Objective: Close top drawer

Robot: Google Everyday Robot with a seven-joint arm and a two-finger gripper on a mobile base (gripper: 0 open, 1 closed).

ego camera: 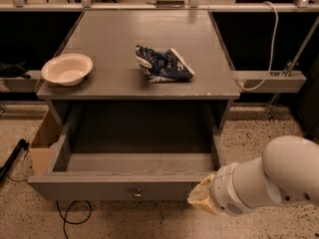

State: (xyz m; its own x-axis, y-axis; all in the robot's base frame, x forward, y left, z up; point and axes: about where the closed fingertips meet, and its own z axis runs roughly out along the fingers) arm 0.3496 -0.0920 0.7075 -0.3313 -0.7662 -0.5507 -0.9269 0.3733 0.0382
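Note:
The top drawer (124, 185) is a wide grey wooden drawer pulled far out of the grey cabinet. Its deep box looks empty. Its flat front panel faces me at the bottom, with a small round metal knob (136, 195) at its centre. My gripper (199, 197) comes in from the lower right on a thick white arm (269, 180). Its cream-coloured tip is right at the right part of the drawer's front panel, close to the bottom edge, right of the knob.
A white bowl (67, 68) and a crumpled blue chip bag (162, 63) lie on the cabinet top (144, 34). A cardboard box (42, 141) stands on the floor left of the drawer. A black cable (70, 218) loops on the speckled floor below.

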